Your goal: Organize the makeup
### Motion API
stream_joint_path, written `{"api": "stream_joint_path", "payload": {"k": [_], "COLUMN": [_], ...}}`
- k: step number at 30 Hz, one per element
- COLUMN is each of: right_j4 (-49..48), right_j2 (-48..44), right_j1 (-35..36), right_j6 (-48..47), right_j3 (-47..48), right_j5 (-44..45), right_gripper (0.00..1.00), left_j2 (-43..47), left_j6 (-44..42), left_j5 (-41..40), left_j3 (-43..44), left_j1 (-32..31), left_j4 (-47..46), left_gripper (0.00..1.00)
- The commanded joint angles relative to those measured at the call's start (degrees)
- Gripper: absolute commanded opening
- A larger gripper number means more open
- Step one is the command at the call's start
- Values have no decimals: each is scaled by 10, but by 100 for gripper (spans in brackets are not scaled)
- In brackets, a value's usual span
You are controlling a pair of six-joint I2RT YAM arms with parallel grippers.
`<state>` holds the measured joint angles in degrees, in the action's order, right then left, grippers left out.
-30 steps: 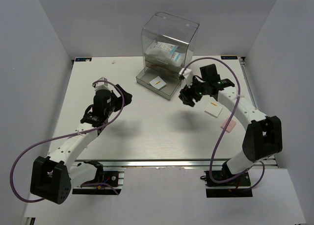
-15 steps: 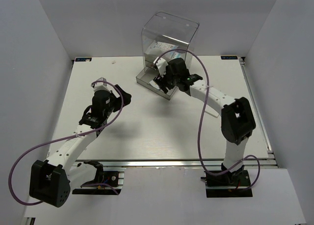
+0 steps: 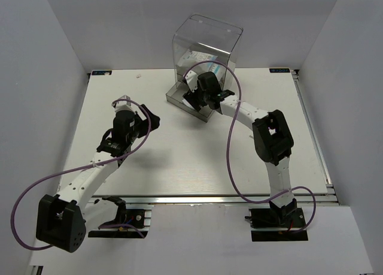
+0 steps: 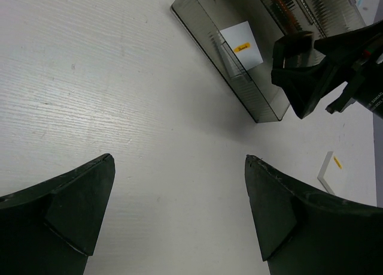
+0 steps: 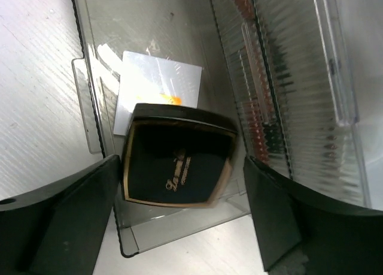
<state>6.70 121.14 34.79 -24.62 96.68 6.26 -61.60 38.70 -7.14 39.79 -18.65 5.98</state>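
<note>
My right gripper (image 3: 194, 99) hangs open over the pulled-out drawer (image 5: 149, 233) of the clear drawer box (image 3: 206, 41). The black gold-rimmed compact (image 5: 179, 164) is in the air above the drawer between my spread fingers, partly hiding a white square (image 5: 158, 77); that square also shows in the left wrist view (image 4: 242, 41). Slim dark-red sticks (image 5: 254, 101) show through the ribbed plastic. A clear packet with white contents (image 3: 200, 62) sits inside the box. A second white square (image 4: 328, 170) lies on the table. My left gripper (image 3: 152, 120) is open and empty above the table (image 4: 149, 107). The pink square is hidden.
The drawer box stands at the table's back centre, its drawer sticking out toward the arms. My right arm (image 3: 272, 137) arches over the right half of the table and hides what lies under it. White walls enclose the table on three sides.
My right gripper swung from mid-table on the right to over the open drawer. The compact is now in the air above the drawer between its fingers. The left arm has barely moved.
</note>
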Motion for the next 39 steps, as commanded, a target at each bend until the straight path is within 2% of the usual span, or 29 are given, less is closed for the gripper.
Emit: {"api": "stream_joint_path", "payload": {"k": [1, 6, 9, 11, 14, 15, 17, 18, 22, 25, 28, 29, 34, 39], "right_j4": [-22, 14, 71, 105, 131, 131, 134, 138, 186, 210, 241, 275, 306, 320], "right_j2": [-2, -7, -19, -55, -139, -164, -227, -247, -332, -351, -334, -326, -304, -253], "right_j1": [2, 2, 2, -4, -34, -52, -69, -87, -145, -202, -260, -280, -309, -313], "right_j6": [-7, -9, -37, -73, -83, -78, -70, -68, -60, -39, -10, -12, -133, -198], "right_j3": [39, 51, 59, 51, -17, -65, -111, -156, -239, -276, -286, -278, -290, -272], "right_j5": [-3, -30, -71, -140, -282, -328, -348, -353, -333, -297, -263, -260, -249, -224], "right_gripper": [89, 89, 89, 89, 89, 89, 88, 87, 80, 77, 80, 88, 89, 89], "left_j2": [-9, -23, -29, -30, -26, -26, -24, -24, -32, -47, -62, -64, -66, -57], "left_j6": [-11, -13, -11, -11, -9, -8, -7, -7, -6, -6, -5, -5, -4, 4], "left_j5": [-6, -1, 4, 4, 2, 2, 3, 4, 11, 21, 34, 36, 44, 46], "left_j3": [16, 27, 28, 28, 21, 16, 11, 7, 5, 9, 13, 15, 17, 4], "left_j1": [-2, -2, -2, -2, -2, -2, -2, -2, -1, 0, 1, 0, 0, 0], "left_j4": [-3, -10, -14, -15, -19, -21, -26, -29, -42, -51, -55, -55, -55, -55], "left_gripper": [98, 98, 98, 98, 98, 98, 98, 98, 98, 98, 98, 98, 98, 98]}}
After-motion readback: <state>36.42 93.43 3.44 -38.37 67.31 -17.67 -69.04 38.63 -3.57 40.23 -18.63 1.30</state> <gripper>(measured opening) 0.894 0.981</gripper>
